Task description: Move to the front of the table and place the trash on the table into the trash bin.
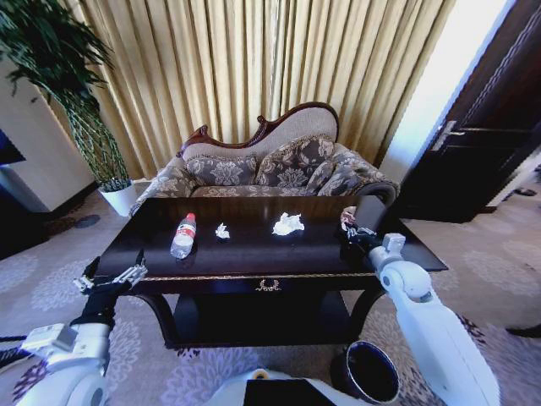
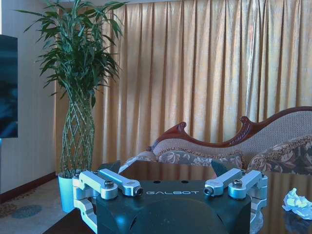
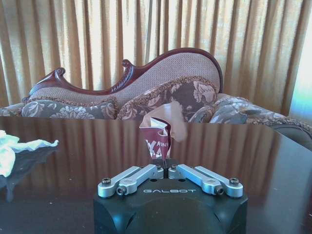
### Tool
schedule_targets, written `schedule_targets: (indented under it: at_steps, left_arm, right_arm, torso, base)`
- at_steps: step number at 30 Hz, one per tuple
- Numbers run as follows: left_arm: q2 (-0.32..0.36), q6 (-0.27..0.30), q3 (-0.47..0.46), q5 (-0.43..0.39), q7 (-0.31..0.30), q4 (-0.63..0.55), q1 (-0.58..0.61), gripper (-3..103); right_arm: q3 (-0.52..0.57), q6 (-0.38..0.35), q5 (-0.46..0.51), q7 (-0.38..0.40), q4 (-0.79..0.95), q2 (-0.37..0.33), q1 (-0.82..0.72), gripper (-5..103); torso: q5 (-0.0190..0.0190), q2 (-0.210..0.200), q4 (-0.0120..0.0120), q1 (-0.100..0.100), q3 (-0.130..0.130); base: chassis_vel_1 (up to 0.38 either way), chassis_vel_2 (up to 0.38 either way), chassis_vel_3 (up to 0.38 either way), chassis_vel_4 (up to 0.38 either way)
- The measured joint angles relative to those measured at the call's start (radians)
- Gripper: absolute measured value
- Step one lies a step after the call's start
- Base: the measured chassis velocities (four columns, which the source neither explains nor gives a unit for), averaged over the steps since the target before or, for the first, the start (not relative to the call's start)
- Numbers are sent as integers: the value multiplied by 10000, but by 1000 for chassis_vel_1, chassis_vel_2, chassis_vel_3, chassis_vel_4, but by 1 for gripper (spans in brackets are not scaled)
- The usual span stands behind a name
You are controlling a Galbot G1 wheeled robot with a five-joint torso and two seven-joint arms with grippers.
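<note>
We are standing at the near side of the long glossy dark-brown wooden desk point(image 1: 254, 254) with gold trim, and our right gripper point(image 1: 349, 227) is reaching over its right end, its fingers pinched together on a crumpled maroon-and-white wrapper point(image 3: 161, 134) that is standing upright just above the dark surface. In the right wrist view the wrapper is sitting squarely between the closed fingertips point(image 3: 157, 170), with the patterned sofa point(image 3: 146, 97) and the gold curtains point(image 3: 146, 29) rising behind it. Our left gripper point(image 1: 110, 277) is hovering at the near left corner of the desk with its fingers spread wide and holding nothing; in the left wrist view its fingers point(image 2: 112, 183) are standing well apart. On the desk, the clear plastic bottle with a red cap and label point(image 1: 183, 236) is lying left of centre, a small crumpled white paper scrap point(image 1: 222, 230) is lying just to its right, and a larger crumpled white paper scrap point(image 1: 287, 224) is sitting nearer the middle, well apart from the wrapper; the same larger scrap is showing at the edge of the right wrist view point(image 3: 17, 146) and the small one at the edge of the left wrist view point(image 2: 298, 204). The small round dark trash bin point(image 1: 370, 372) with a shiny rim is standing on the patterned carpet point(image 1: 473, 262) near us, in front of the desk's right leg. A tall green plant in a white pot point(image 1: 118, 196) is standing on the floor beyond the far left corner of the desk.
</note>
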Motion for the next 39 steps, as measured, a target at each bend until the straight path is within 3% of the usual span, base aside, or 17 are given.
schedule_targets:
  at_steps: [4,10,15,22,29,39]
  left_arm:
    - [12,-3,-4,-10,2,0,-11,100]
    - [61,-35,-14,-36,4,0,-37,100]
    - [63,-54,-22,-43,6,0,-49,100]
    - [59,-107,-130,-72,3,0,-10,100]
    - [77,-111,-135,-80,1,0,-12,100]
    - [104,-111,-128,-82,0,0,-21,100]
  right_arm:
    - [186,94,132,9,272,5,-209,0]
    - [663,727,1109,-2,2239,1,-1221,0]
    - [845,1063,1168,-1,3473,179,-1935,0]
    - [1093,1294,146,103,4597,564,-3156,0]
    - [1121,1290,-706,387,4650,829,-3479,0]
    - [1191,1244,-874,459,4558,961,-3621,0]
  torso:
    - [0,-1,0,0,0]
    - [-1,-1,-1,0,0]
    - [-2,0,0,0,-1]
    - [-1,1,-1,-1,-1]
    - [-1,0,0,-1,-1]
    - [0,-1,0,0,0]
  base:
    - [0,0,0,0]
    - [0,0,0,0]
    - [0,0,0,0]
    - [0,0,0,0]
    - [0,0,0,0]
    - [3,-6,-4,3]
